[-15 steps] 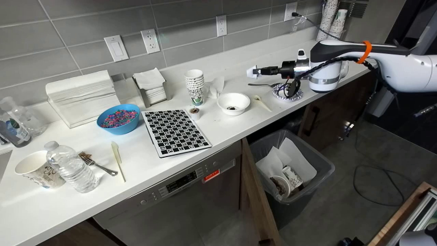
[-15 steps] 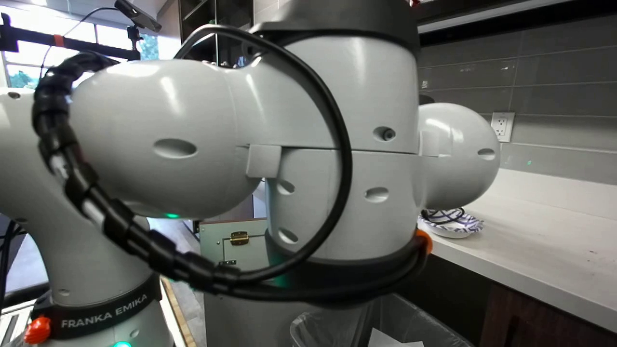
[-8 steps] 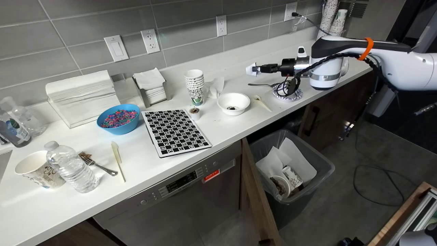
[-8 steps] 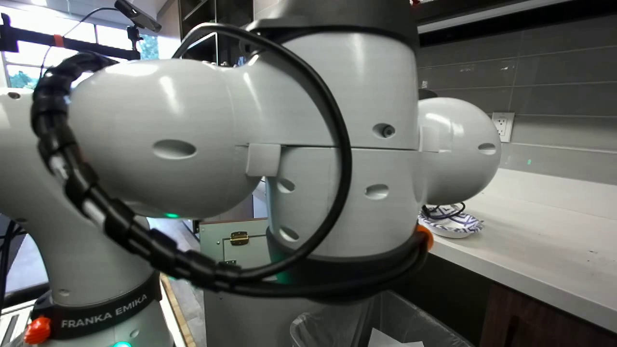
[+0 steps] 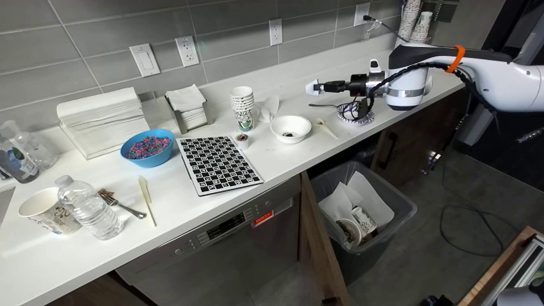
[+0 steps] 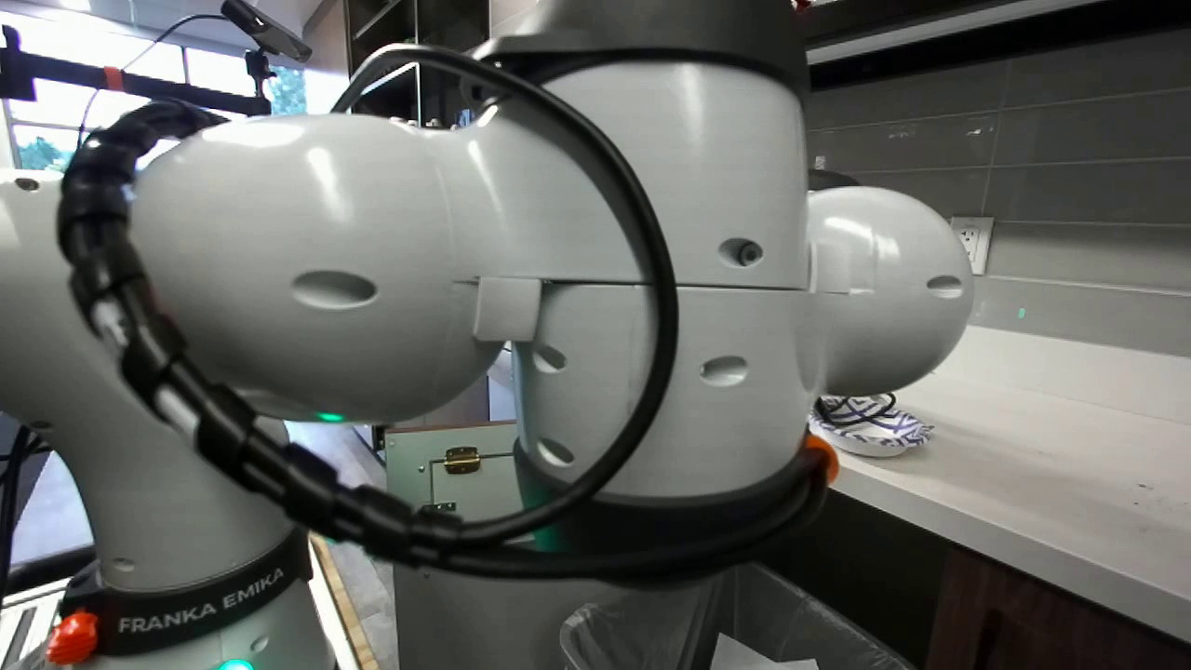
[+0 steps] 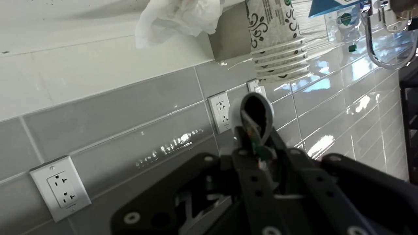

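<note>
The claw [image 5: 318, 88] is pressed together on a small white cup [image 5: 311, 88], which juts out at its very tips, clear of the countertop [image 5: 272, 155]; the wrist view shows the cup's dark open mouth just past the 2 fingers [image 7: 258, 202]. Behind and below those tips, under the claw's wrist end, a purple-and-white patterned bowl [image 6: 884, 445] sits in both exterior views, partly hidden behind the white arm [image 6: 670, 186]. Below the claw lies a metal utensil [image 5: 325, 105], its head end unclear beside the patterned bowl. Ahead of the claw and lower, in an exterior view, are a cream-coloured spoon [image 5: 327, 129] and a white bowl [image 5: 278, 127] with dark specks inside. Farther ahead come a crumpled white sheet [image 7: 181, 19], an upright stack of printed paper cups [image 5: 243, 112], and a coffee pod [image 5: 242, 143] with a brown top, right beside a black-and-white checkered board [image 5: 220, 163]. Beyond that, a blue bowl [image 5: 153, 161] holds pink, blue and purple bits [image 5: 148, 147], and well apart from the claw a clear water bottle [image 5: 91, 210] is just beside 1 wide paper cup [image 5: 40, 208]. On the claw's wall side, the wrist view shows 2 power outlets [image 7: 60, 188]. Far below the claw, a lined trash bin [image 5: 361, 263] holds white paper [image 5: 376, 197] and a printed cup [image 5: 364, 219].
</note>
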You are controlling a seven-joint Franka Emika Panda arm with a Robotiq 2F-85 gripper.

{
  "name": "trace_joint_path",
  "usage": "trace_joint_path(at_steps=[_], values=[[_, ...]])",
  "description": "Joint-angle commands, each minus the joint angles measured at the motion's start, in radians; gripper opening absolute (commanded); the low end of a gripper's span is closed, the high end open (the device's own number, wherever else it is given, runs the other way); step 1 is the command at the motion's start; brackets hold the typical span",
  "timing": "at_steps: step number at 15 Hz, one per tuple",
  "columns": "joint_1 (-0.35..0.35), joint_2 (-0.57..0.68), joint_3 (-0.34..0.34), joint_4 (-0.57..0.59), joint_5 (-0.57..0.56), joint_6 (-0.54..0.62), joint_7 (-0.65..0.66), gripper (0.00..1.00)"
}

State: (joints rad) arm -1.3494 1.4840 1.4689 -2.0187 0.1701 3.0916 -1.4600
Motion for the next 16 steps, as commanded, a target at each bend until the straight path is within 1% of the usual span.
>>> trace_joint_path(at_steps=[1, 6, 7, 10, 12, 14, 15, 16], values=[[0.009, 0.0, -0.011, 0.024, 0.026, -0.01, -0.069, 0.04], [0.019, 0.0, 0.012, 0.049, 0.116, -0.019, -0.189, 0.04], [0.028, 0.0, 0.003, 0.054, 0.102, 0.0, -0.193, 0.04], [0.04, 0.0, -0.003, 0.069, 0.11, -0.009, -0.215, 0.04], [0.051, 0.0, -0.018, 0.074, 0.085, 0.005, -0.202, 0.04], [0.047, 0.0, 0.0, 0.078, 0.136, -0.021, -0.231, 0.04], [0.047, 0.0, 0.001, 0.079, 0.142, -0.018, -0.235, 0.04], [0.052, 0.0, -0.011, 0.076, 0.113, 0.006, -0.22, 0.04]])
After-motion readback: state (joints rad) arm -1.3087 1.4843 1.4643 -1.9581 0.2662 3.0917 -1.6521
